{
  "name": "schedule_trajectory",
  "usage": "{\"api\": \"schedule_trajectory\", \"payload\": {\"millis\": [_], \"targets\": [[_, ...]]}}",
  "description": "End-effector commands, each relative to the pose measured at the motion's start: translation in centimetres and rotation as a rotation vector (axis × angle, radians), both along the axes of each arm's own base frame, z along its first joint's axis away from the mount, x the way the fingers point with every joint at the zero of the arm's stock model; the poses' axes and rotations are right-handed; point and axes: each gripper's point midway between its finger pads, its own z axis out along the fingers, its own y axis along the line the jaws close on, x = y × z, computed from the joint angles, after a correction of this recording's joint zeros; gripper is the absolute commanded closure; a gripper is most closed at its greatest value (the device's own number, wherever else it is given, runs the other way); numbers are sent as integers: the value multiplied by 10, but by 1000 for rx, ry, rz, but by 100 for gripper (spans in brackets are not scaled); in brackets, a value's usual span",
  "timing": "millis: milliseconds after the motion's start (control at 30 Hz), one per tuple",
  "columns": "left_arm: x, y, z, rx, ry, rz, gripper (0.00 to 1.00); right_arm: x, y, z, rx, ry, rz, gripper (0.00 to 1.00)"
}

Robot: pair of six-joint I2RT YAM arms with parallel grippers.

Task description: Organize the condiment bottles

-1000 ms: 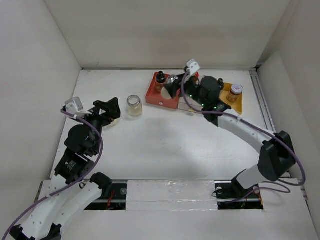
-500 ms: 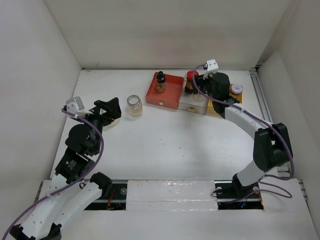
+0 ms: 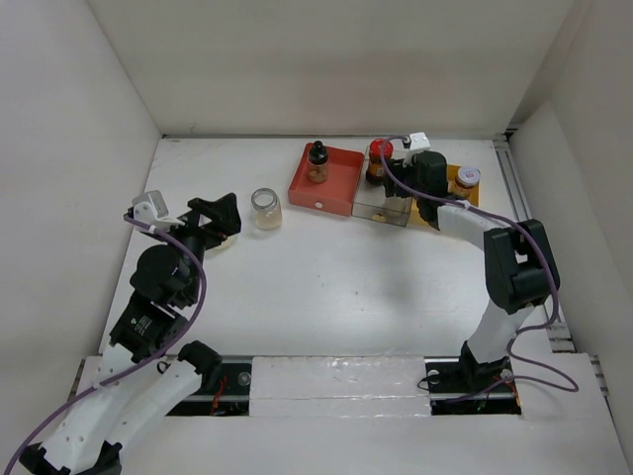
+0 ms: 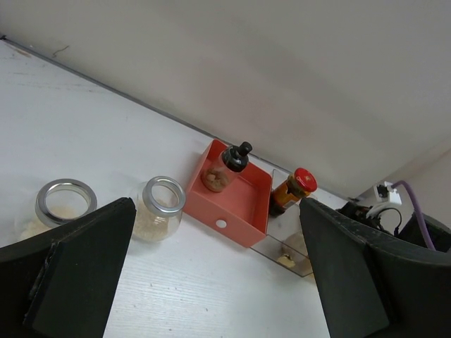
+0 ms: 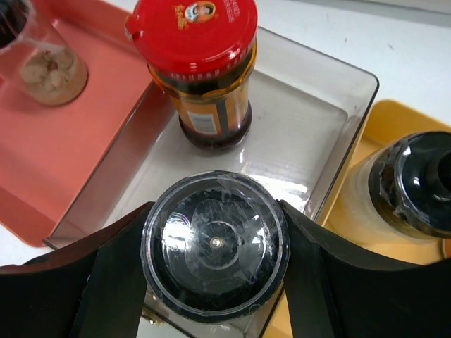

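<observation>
Centre frame in the right wrist view, the clear-lidded jar [image 5: 215, 243] stands upright in the near part of the grey tray [image 5: 303, 141]. The right gripper [image 5: 215, 250] reaches it from the side, slanting a little downward, and its 2 black fingers [image 5: 106, 282] press against the left and right sides of the lid with no gap showing, so they are clamped on the jar.

Just above it in that frame, in the same tray, stands the red-capped bottle [image 5: 201, 63], upright and apart from the jar. The red tray [image 5: 91, 148] lies against the grey one on the left and holds 1 black-capped bottle [image 3: 317, 158]. The yellow tray [image 5: 384, 137] lies against the grey one on the right and carries a dark-topped bottle [image 5: 416, 186]. From the top view a pale-lidded jar [image 3: 467, 176] also stands on the yellow tray, at the right of the arm.

Well apart, at the left of the top view, the left gripper [image 3: 222, 218] hovers with its fingers [image 4: 77, 274] spread wide and nothing between them. On the bare table [image 3: 326, 287], 2 silver-rimmed jars sit near it: 1 [image 4: 161, 208] left of the red tray, the other [image 4: 65, 204] close beside the left finger.
</observation>
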Motion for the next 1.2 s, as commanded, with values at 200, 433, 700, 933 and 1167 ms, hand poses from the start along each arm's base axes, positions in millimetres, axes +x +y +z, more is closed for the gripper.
{"api": "schedule_trajectory", "payload": {"millis": [200,433,700,933,1167], "targets": [[2,-4,10,2,-34,-17,1,6,0,49,81,-163,-20,13],[2,-2,10,1,-33,-7,1,-18,10,119,54,-317,16,0],[-1,-1,10,-4,-41,-10,21,-83,188,130,99,-326,553,78],[-2,-2,14,1,-50,-18,27,-113,308,88,91,-224,810,0],[-2,-5,15,3,-51,-38,6,-92,343,43,52,-139,812,0]]}}
